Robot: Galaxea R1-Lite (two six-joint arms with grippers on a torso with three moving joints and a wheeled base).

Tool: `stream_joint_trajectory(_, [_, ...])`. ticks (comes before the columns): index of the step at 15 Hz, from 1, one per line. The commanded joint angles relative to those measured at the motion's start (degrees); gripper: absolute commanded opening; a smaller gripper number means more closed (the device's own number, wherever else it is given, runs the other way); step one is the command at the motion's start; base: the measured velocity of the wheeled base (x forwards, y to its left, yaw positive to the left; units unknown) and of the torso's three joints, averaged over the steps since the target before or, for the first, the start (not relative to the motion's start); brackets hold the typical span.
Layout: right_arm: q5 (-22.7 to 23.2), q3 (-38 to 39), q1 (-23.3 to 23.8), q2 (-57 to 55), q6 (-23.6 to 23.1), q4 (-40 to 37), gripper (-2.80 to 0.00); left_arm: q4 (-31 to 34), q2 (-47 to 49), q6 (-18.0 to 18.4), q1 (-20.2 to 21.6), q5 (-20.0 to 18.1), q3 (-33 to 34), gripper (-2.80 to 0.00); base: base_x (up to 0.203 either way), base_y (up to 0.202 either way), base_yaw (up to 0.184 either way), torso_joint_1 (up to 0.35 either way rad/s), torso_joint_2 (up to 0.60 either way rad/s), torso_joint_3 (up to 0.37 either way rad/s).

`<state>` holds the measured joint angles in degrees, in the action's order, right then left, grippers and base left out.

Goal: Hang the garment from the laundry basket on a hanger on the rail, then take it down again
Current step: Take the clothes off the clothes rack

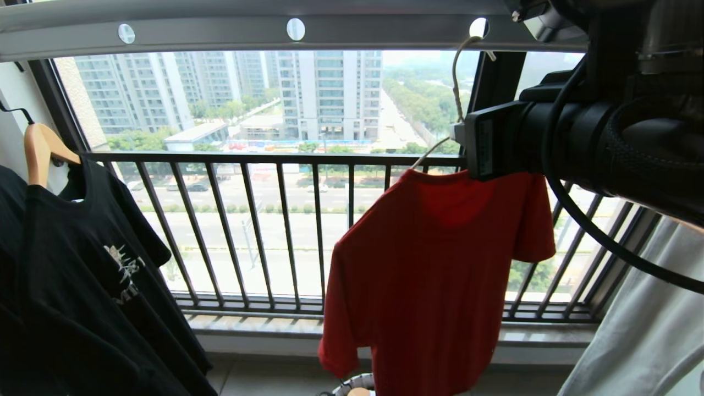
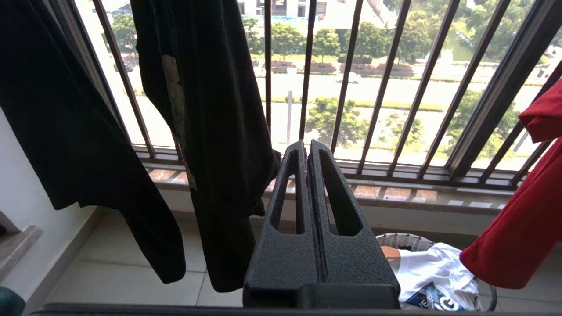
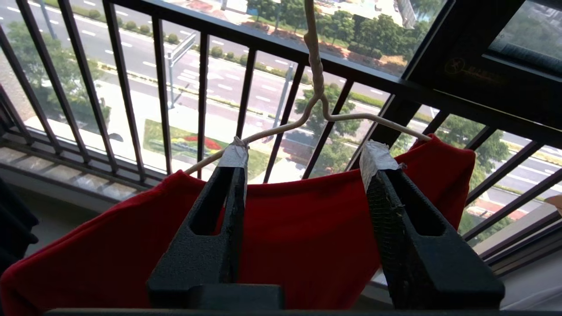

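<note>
The red garment (image 1: 434, 275) hangs on the thin white hanger (image 1: 456, 82), whose hook sits in a hole of the grey rail (image 1: 220, 27). My right gripper (image 1: 474, 144) is up at the hanger's neck, just above the collar. In the right wrist view the right gripper (image 3: 306, 151) is open. Its taped fingertips (image 3: 235, 151) stand either side of the hanger's twisted neck (image 3: 317, 74), with the red garment's collar (image 3: 303, 219) showing between them and nothing gripped. My left gripper (image 2: 307, 145) is shut and empty, low and parked. The laundry basket (image 2: 401, 240) stands on the floor under the garment.
A black T-shirt (image 1: 99, 264) hangs on a wooden hanger (image 1: 38, 148) at the left. The black balcony railing (image 1: 286, 220) runs behind everything. A white T-shirt (image 2: 434, 267) lies in the basket. Pale cloth (image 1: 649, 341) hangs at the far right under my right arm.
</note>
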<state>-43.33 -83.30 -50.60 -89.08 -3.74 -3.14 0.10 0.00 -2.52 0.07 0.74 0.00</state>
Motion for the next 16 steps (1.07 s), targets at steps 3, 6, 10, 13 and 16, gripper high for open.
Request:
stream_joint_trajectory(3, [-0.45,-2.25,0.82,-3.11,0.01,0.21,0.0,-0.01,0.0,-0.03,0.0,0.05,0.0,-2.8,0.0,0.0,0.0,0.0,0.0,0.0])
stream_joint_trajectory(6, [-2.43,-3.84,1.02,-6.96,-0.03,0.41,0.0,-0.01,0.06,-0.03,0.01,0.05,0.0,-2.8,0.0,0.0,0.0,0.0,0.0,0.0])
stream_joint_trajectory(10, [-2.99,-8.79,1.21,-10.42,-0.04,0.42,0.0,-0.01,0.0,-0.03,0.01,0.05,0.0,-2.8,0.0,0.0,0.0,0.0,0.0,0.0])
stream_joint_trajectory(13, [-2.91,-9.78,1.21,-10.7,-0.04,0.42,0.0,-0.01,0.07,-0.03,0.01,0.05,0.0,-2.8,0.0,0.0,0.0,0.0,0.0,0.0])
stream_joint_trajectory(16, [-2.91,-9.87,1.21,-10.59,-0.04,0.47,0.0,-0.01,0.04,-0.03,0.01,0.05,0.0,-2.8,0.0,0.0,0.0,0.0,0.0,0.0])
